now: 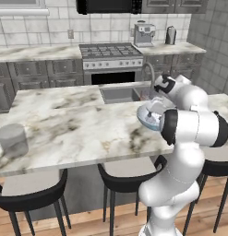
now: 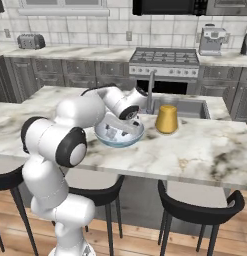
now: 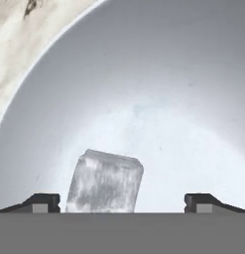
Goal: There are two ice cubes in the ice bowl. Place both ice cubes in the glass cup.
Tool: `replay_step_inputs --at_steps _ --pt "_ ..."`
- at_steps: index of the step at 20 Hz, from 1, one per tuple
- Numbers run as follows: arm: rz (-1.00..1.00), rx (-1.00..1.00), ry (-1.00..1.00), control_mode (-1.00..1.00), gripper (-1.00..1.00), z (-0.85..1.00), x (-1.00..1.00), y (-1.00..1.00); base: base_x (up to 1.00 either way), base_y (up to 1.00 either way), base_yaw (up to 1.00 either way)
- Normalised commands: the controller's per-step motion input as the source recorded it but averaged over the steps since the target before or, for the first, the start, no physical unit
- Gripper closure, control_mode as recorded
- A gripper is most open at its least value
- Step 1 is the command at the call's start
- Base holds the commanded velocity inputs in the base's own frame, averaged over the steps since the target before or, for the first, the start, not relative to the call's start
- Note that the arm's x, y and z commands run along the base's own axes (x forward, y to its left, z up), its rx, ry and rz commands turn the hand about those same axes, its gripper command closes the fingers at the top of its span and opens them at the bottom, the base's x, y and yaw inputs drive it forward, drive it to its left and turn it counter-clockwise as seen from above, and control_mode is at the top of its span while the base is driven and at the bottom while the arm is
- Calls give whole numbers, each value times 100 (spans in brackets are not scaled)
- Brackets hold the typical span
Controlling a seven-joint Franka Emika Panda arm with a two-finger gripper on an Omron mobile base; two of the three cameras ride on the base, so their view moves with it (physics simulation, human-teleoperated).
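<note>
The ice bowl (image 3: 158, 74) has a pale inside, and my gripper (image 3: 122, 201) reaches down into it with its fingertips (image 3: 44, 201) wide apart. One translucent ice cube (image 3: 105, 181) lies on the bowl's floor between the tips, nearer the left one, with neither tip touching it. In the base views the ice bowl (image 1: 144, 115) (image 2: 120, 141) sits on the island counter in front of the sink, with the gripper (image 2: 115, 131) dipped inside. The glass cup (image 1: 13, 139) stands far to the left, near the counter's front edge.
An opaque yellow-gold cylinder (image 2: 166, 119) stands just right of the bowl. The sink (image 2: 187, 107) and its faucet (image 2: 151, 90) lie behind the bowl. Dark stools (image 1: 127, 177) line the marble island's (image 1: 78, 124) front edge.
</note>
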Motion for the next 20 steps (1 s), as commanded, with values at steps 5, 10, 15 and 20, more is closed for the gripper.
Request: replay_step_inputs --at_steps 5,10,15,20 --pt "4 0 -3 -100 -100 -7 4 6 0 0 0" --pt "0 0 1 -100 -100 0 47 7 0 0 0" --pt "0 -3 10 -100 -100 -44 10 31 0 0 0" --pt "0 -9 27 -100 -100 -100 -32 42 0 0 0"
